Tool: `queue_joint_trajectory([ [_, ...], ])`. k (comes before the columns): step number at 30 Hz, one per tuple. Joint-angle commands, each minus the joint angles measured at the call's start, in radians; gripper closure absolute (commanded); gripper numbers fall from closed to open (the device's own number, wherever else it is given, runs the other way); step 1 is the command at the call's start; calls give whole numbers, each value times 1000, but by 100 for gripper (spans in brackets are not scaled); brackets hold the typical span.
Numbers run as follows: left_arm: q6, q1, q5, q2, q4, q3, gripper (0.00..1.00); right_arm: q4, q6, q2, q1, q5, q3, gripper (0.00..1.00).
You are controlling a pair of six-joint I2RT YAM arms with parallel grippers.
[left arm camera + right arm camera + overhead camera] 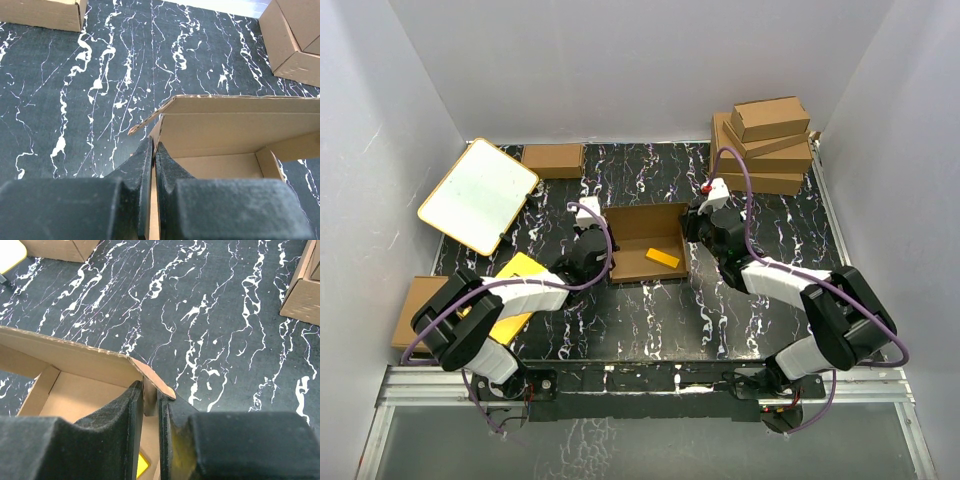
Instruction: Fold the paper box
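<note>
- Top external view: the paper box (638, 232) lies open like a tray at the middle of the counter (620, 320). Its long axis runs left to right, straight between the two arms. The left arm (525, 295) reaches its left end and the right arm (775, 275) its right end, so each is about equally near its own end. A yellow card (663, 258) lies inside the box, towards lower right. A stack of cardboard boxes (765, 145) stands well apart at upper right.
- Left wrist view: the left jaws are pinched tight on the side flap of the box's (235, 130) raised lid at lower centre. The tray opens to the right of them, and the far wall rises across the middle of the frame.
- Right wrist view: the right jaws stand narrow, around the corner at the box's (80, 390) other end, where a small flap sticks up between them. The tray lies to their left. The next fold likely hinges on both end walls staying upright.
</note>
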Motion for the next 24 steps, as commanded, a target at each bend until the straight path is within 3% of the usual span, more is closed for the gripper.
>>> queue_joint_trajectory([
  [1,-62,-44,51,-34,-40,-22,100,-12,33,-36,33,-66,-15,78],
  [24,-89,-71,42,-61,-62,-49,100,-93,82,-64,48,-114,1,75],
])
